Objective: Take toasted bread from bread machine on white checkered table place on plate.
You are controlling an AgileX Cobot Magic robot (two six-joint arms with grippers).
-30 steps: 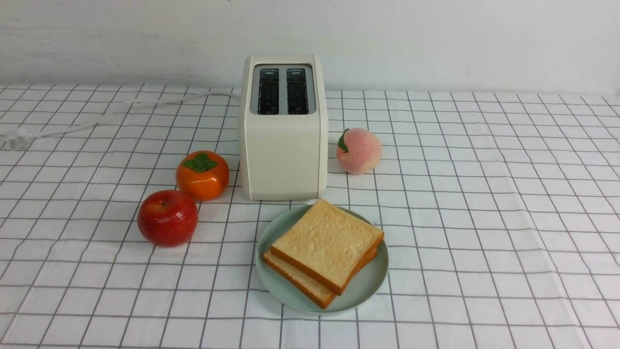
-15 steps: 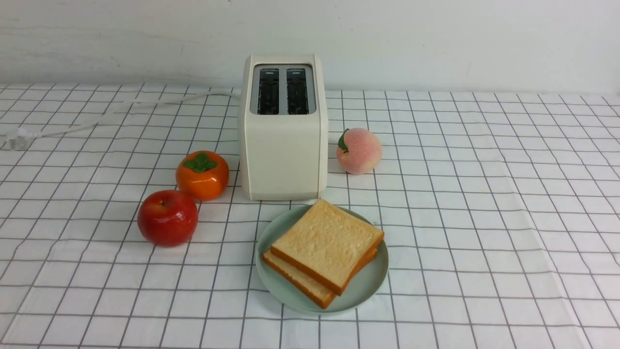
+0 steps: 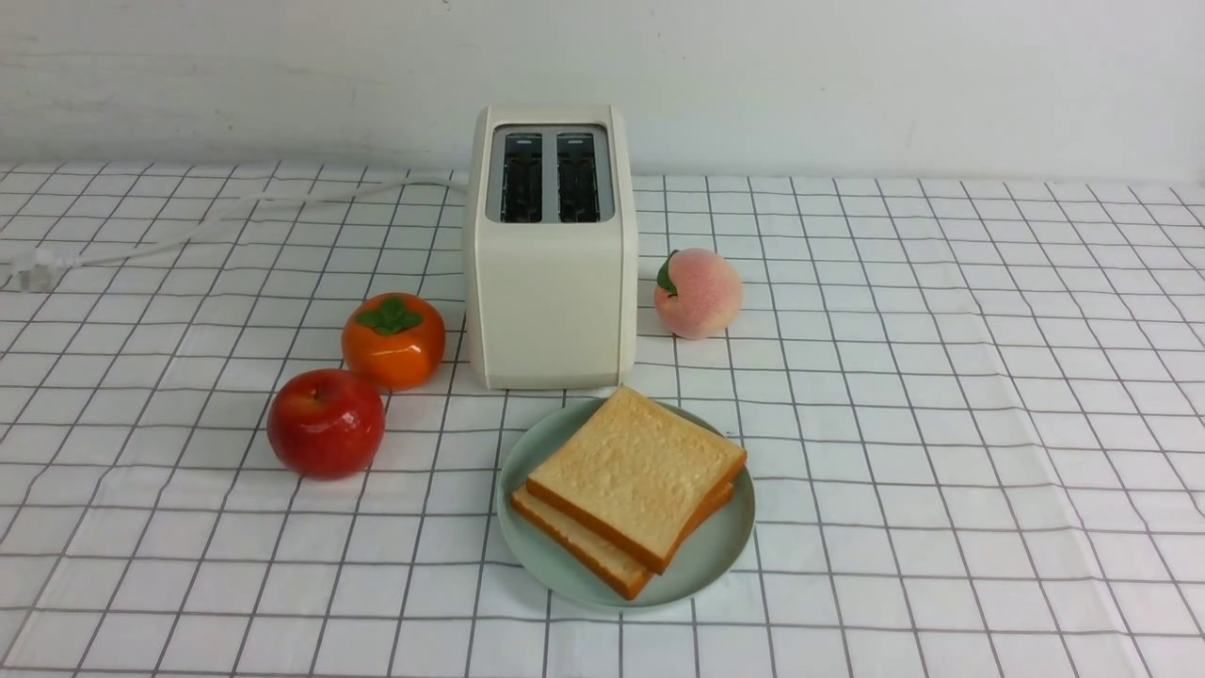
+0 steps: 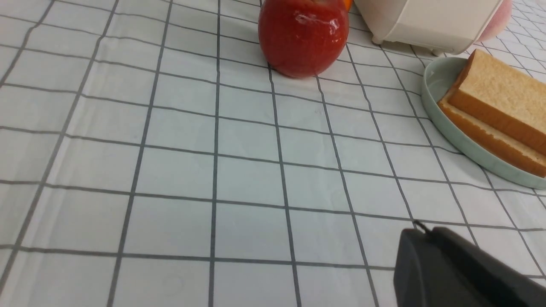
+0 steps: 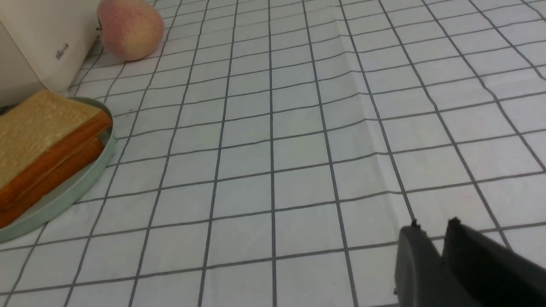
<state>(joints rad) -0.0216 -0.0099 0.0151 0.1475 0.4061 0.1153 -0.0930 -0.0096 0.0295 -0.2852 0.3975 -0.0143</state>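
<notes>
- I saw the white checkered table (image 3: 941, 395) running back to a plain pale wall (image 3: 847, 75), creased on the right.
- The plate (image 3: 715, 556) held the toasted bread (image 3: 635, 471), two stacked slices, just before the bread machine (image 3: 551, 301), whose slots stood empty.
- My left gripper (image 4: 420, 232) was pressed together; my right gripper (image 5: 433, 228) stood slightly parted, holding nothing.

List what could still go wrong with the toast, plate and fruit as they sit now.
1. The top slice lies askew on the lower slice, which reaches near the plate rim; a bump might slide either off.
2. The apple, persimmon and peach are round and loose; a passing arm could roll them.
3. The toaster stands right behind the plate, so reaching there looks tight.
</notes>
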